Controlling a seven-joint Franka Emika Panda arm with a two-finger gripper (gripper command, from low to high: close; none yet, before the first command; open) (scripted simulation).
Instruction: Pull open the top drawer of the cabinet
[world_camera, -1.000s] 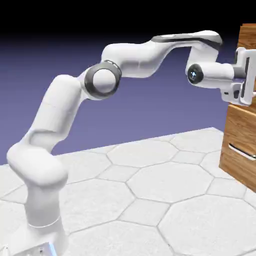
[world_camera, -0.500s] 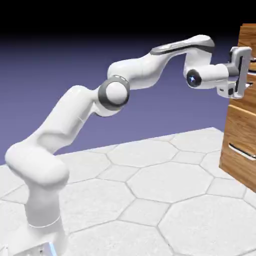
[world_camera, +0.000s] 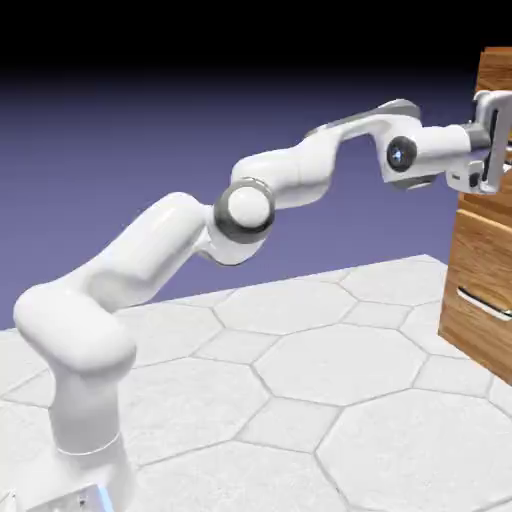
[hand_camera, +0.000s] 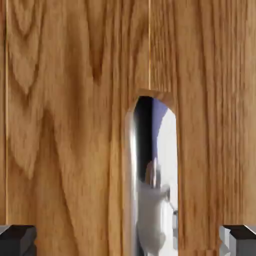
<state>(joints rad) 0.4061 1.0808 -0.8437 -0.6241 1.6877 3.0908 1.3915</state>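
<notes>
Cabinet: the cabinet (world_camera: 488, 210) is standing at the exterior view's right edge, a tall brown wood-grain box cut off by the frame, its front facing left toward the arm.
Top drawer: the top drawer (hand_camera: 65, 115) is sitting at the upper end of the cabinet; in the hand view its wood-grain panel is filling nearly the whole picture, the grain running up and down the frame.
Handle: the silver bar handle (hand_camera: 131, 185) is showing in the hand view as a shiny strip whose long axis is running from the picture's bottom edge up to about the middle, slightly right of centre between the two tips; because that view rolls with the hand, this is not telling how the bar lies on the cabinet.
Lower drawer: a lower drawer handle (world_camera: 482, 302) is lying as a thin pale line across the cabinet front, well below the hand.
Arm: the white arm (world_camera: 240, 205) is rising from the lower left and stretching right, the hand pointing level at the cabinet's upper front.
Gripper: the gripper (hand_camera: 128, 240) is facing the drawer panel with its jaws spread wide, one grey fingertip (hand_camera: 16, 239) at each lower corner of the hand view, the handle lying between them but not pinched.
Contact: whether the fingers are touching the wood cannot be told.
</notes>
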